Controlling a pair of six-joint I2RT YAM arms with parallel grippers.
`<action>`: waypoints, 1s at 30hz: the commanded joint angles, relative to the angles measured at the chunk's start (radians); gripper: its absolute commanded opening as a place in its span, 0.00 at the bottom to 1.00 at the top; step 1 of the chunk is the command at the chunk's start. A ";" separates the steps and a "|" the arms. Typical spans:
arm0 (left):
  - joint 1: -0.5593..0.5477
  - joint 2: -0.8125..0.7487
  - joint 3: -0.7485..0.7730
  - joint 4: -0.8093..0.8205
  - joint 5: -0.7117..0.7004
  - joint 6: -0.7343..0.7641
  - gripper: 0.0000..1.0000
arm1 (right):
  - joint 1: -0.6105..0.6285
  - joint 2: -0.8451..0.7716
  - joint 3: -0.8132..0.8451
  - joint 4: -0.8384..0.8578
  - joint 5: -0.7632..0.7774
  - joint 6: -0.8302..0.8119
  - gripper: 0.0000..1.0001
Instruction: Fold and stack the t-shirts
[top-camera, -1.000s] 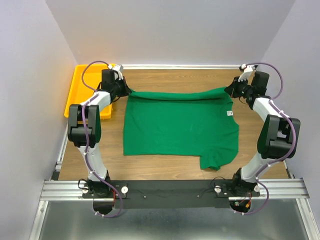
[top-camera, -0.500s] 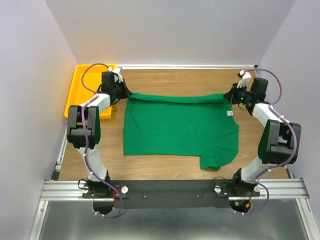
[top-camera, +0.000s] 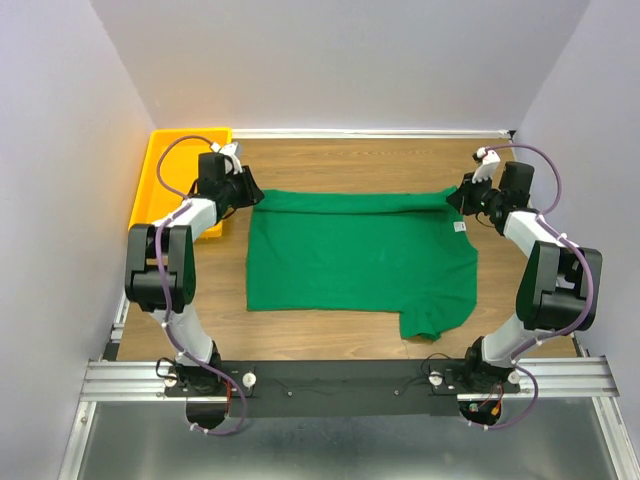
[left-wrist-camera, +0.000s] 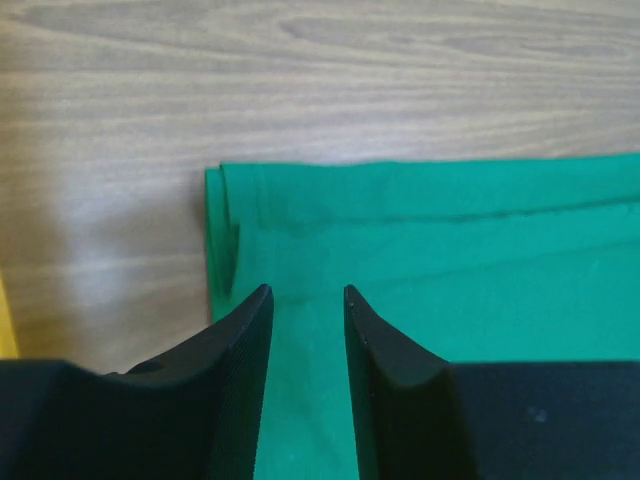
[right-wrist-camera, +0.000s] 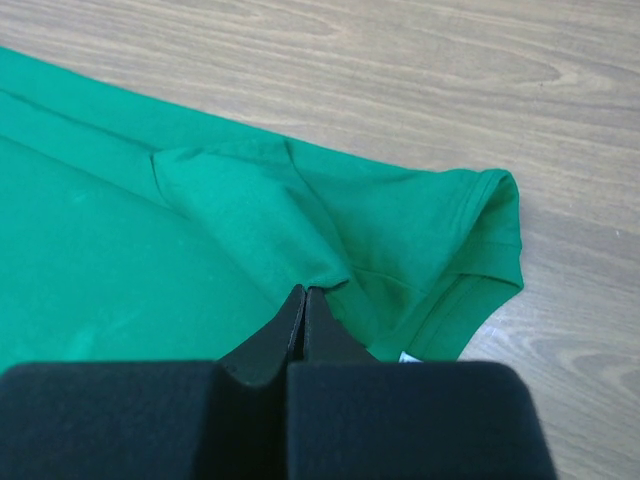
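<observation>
Looking down on one green t-shirt (top-camera: 360, 255), spread across the middle of the wooden worktop (top-camera: 350, 155), about midway between the far edge and the near one. Lying flat over most of its area, with a sleeve (top-camera: 425, 320) poking out toward the near-right corner and a small white neck label (top-camera: 460, 227) showing at the right side. Over to the far-left corner of the cloth now: finding the left gripper (top-camera: 252, 192) low over it, black fingers (left-wrist-camera: 240, 340) parted by a narrow gap, green fabric plainly visible between them and nothing clamped. Seeing doubled layers there in the left wrist view, stacked edges lining up at the cloth's left end, bare wood beyond toward the far edge. Just beside that arm, at the far-left corner of the worktop, a yellow bin (top-camera: 165, 160). Swinging across to the far-right corner of the cloth: right gripper (top-camera: 458, 196) with its pads pressed tight together, pinching a small pucker of the t-shirt at the very tips. Noting creases running in toward that pinch, and the other sleeve (right-wrist-camera: 470, 240) bunched just beyond it toward the right edge, hem curled over.
</observation>
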 joint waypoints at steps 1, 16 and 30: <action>0.013 -0.116 -0.066 0.029 -0.036 -0.014 0.47 | -0.010 -0.036 -0.019 -0.019 0.030 -0.024 0.01; 0.015 -0.247 -0.165 0.066 -0.008 -0.019 0.53 | -0.010 -0.056 -0.042 -0.095 -0.006 -0.180 0.01; 0.015 -0.259 -0.154 0.033 -0.007 0.009 0.53 | -0.010 -0.085 -0.096 -0.141 0.012 -0.296 0.01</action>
